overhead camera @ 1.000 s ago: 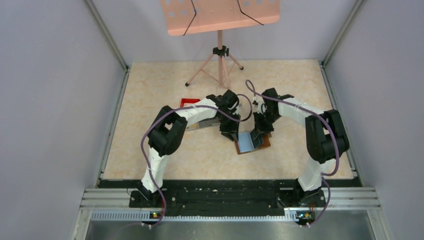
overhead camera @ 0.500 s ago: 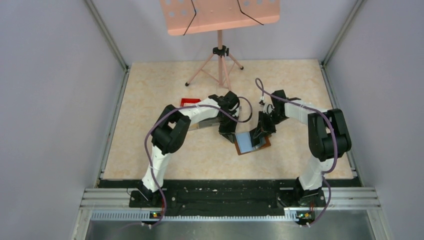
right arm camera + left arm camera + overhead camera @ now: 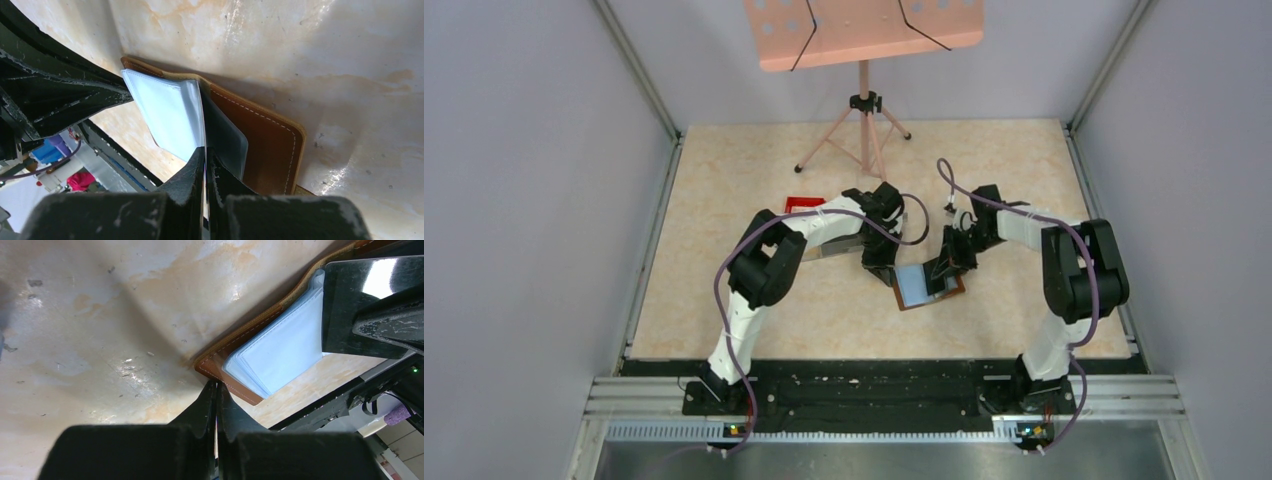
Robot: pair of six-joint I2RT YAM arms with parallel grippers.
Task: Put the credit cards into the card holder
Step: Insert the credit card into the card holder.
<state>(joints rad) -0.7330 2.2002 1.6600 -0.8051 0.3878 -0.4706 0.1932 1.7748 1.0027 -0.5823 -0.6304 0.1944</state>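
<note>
Now my left gripper [image 3: 216, 386] has pinched shut at a corner of the open card holder [image 3: 265, 135] mid-table; my right gripper [image 3: 205, 150], also shut, touches the pale blue sleeves [image 3: 165, 110] inside.

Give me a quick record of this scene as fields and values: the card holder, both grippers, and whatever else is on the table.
card holder: lying open on the table, pale blue insert showing
left gripper: jaws shut, tips at the holder's corner edge
right gripper: jaws shut, tips at the insert
credit cards: none clearly visible
also there: red tray, music stand
</note>
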